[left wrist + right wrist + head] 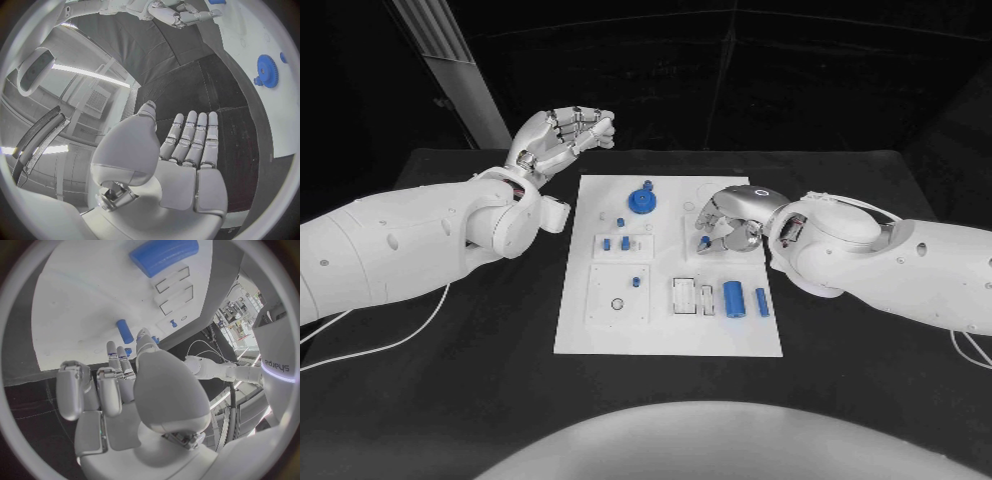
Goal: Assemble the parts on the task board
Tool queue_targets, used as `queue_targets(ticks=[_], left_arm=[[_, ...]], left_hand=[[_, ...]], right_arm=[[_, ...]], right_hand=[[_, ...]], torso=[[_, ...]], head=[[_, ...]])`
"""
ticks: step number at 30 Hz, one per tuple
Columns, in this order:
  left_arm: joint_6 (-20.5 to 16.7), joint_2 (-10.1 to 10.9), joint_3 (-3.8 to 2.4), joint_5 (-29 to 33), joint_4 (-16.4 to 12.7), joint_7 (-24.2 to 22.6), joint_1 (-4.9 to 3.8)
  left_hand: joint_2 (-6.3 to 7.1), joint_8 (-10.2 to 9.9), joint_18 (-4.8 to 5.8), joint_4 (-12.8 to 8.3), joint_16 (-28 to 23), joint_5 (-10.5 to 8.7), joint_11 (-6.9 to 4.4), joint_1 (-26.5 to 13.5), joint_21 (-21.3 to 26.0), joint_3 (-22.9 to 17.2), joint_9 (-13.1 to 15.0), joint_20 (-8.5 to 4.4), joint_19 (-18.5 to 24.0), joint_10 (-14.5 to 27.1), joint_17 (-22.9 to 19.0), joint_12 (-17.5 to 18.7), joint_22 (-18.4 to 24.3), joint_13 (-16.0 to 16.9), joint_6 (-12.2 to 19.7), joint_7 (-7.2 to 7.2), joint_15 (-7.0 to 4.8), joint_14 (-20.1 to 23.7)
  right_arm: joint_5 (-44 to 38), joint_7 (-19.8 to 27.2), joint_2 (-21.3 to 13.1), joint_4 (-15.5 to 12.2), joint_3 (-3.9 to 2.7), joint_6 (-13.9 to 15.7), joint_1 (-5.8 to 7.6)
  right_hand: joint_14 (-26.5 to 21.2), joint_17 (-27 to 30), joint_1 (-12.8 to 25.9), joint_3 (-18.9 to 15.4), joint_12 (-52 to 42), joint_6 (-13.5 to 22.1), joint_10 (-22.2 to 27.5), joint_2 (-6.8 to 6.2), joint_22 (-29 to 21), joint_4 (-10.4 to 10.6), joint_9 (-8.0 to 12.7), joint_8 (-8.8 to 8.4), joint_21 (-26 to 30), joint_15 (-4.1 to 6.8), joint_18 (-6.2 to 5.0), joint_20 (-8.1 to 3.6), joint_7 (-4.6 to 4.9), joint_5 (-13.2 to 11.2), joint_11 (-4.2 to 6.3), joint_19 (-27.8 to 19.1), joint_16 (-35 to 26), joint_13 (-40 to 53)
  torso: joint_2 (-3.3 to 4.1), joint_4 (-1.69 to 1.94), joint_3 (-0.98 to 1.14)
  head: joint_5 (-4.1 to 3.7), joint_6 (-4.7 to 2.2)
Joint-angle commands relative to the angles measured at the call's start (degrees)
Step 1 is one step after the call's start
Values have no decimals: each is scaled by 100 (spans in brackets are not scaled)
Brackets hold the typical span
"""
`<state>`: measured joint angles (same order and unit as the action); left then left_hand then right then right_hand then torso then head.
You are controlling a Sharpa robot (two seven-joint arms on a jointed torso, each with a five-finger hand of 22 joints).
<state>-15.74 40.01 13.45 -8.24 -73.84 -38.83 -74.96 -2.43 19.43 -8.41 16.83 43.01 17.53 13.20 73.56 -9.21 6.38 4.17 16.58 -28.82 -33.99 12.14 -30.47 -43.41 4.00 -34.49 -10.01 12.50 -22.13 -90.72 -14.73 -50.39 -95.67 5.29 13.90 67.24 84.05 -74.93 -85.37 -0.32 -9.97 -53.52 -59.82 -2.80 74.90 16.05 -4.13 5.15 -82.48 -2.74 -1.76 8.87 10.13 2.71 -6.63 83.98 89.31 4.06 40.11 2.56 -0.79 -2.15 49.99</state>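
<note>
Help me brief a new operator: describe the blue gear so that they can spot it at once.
Start at the white task board in the middle of the black table. On its far half, towards the left hand, sits the blue gear. It is the one broad, round, toothed part; the other blue pieces are slim pegs or cylinders.

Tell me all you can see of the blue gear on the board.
The blue gear is a round toothed wheel, plastic by its look, lying flat near the far end of the task board, a small blue knob beside it. The left wrist view shows its teeth. Neither hand touches it.
</note>
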Motion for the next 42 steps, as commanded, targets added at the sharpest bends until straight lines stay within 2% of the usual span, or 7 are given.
queue_targets(ticks=[1, 8, 13, 23, 28, 33, 42], left_arm=[[54, 0, -4, 15, -5, -881, -8], [51, 3, -4, 15, -6, -877, -8], [50, 2, -4, 15, -6, -877, -8], [46, 4, -4, 15, -6, -875, -8], [47, 3, -4, 15, -6, -872, -8], [42, 7, -4, 15, -5, -871, -8], [41, 21, -4, 15, -8, -871, -8]], left_hand=[[-63, 39, 88, -10, 24, 39, -5, -2, 23, 39, -6, -4, -45, 55, -5, -27, 9, -8, 42, -532, -6, 31], [-63, 39, 88, -10, 24, 39, -5, -2, 23, 39, -6, -4, -45, 55, -5, -27, 9, -8, 42, -532, -6, 31], [-63, 39, 88, -10, 24, 39, -5, -2, 23, 39, -6, -4, -45, 55, -5, -27, 9, -8, 42, -532, -6, 31], [-63, 39, 88, -10, 24, 39, -5, -2, 23, 39, -6, -4, -45, 55, -5, -27, 9, -8, 42, -532, -6, 31], [-68, 48, 88, -10, 32, 41, -4, 0, 25, 46, -6, -4, -45, 58, -16, -36, 12, -8, 46, -532, -6, 33], [-70, 51, 89, -10, 34, 42, -4, 1, 26, 48, -6, -4, -45, 59, -18, -39, 12, -8, 46, -532, -6, 34], [-70, 52, 89, -10, 35, 42, -4, 1, 26, 48, -6, -4, -45, 59, -19, -40, 13, -8, 47, -532, -6, 34]], right_arm=[[-109, -197, 23, 21, -1, -296, -1], [-115, -205, 79, 57, 0, -415, -9], [-116, -168, 108, 80, 0, -468, -10], [-155, -132, 137, 97, 0, -502, -10], [-258, -86, 143, 89, 0, -523, -10], [-317, 2, 131, 78, 0, -356, -11], [-349, 164, 44, 10, -1, 291, -12]], right_hand=[[545, -1286, -87, 15, -29, -59, -75, 32, 1053, -32, -6, 32, 14, 57, -36, -64, -11, -4, 8, 228, 2, -9], [556, -1329, -251, 54, -60, -258, -292, 163, 1068, -32, -21, 98, -11, 140, -29, -135, -117, -4, 105, 244, 15, -28], [559, -1342, -315, 62, -42, -332, -356, 197, 1072, -21, -22, 117, -19, 173, -27, -166, -155, -4, 139, 249, 19, -40], [576, -1419, -606, 207, -11, -571, -575, 386, 1118, -36, -43, 199, -94, 231, -5, -223, -228, -4, 211, 287, 43, -48], [581, -1440, -768, 294, -23, -874, -802, 479, 1142, -46, -96, 333, -134, 303, 4, -276, -341, -3, 306, 308, 49, -47], [590, -1482, -899, 358, 28, -996, -929, 521, 1162, -52, -110, 367, -165, 351, 14, -329, -385, -3, 351, 324, 62, -57], [588, -1473, -949, 365, 131, -1035, -981, 486, 1172, -13, -105, 351, -181, 336, 21, -344, -343, -3, 316, 333, 59, -63]], torso=[[-4, 3, 0], [-1, 5, 0], [2, 3, -1], [-4, -3, 1], [-2, 5, -1], [-1, 2, 0], [-4, -1, 6]], head=[[10, 1], [17, 1], [23, 1], [28, 1], [18, 1], [28, 1], [49, 1]])
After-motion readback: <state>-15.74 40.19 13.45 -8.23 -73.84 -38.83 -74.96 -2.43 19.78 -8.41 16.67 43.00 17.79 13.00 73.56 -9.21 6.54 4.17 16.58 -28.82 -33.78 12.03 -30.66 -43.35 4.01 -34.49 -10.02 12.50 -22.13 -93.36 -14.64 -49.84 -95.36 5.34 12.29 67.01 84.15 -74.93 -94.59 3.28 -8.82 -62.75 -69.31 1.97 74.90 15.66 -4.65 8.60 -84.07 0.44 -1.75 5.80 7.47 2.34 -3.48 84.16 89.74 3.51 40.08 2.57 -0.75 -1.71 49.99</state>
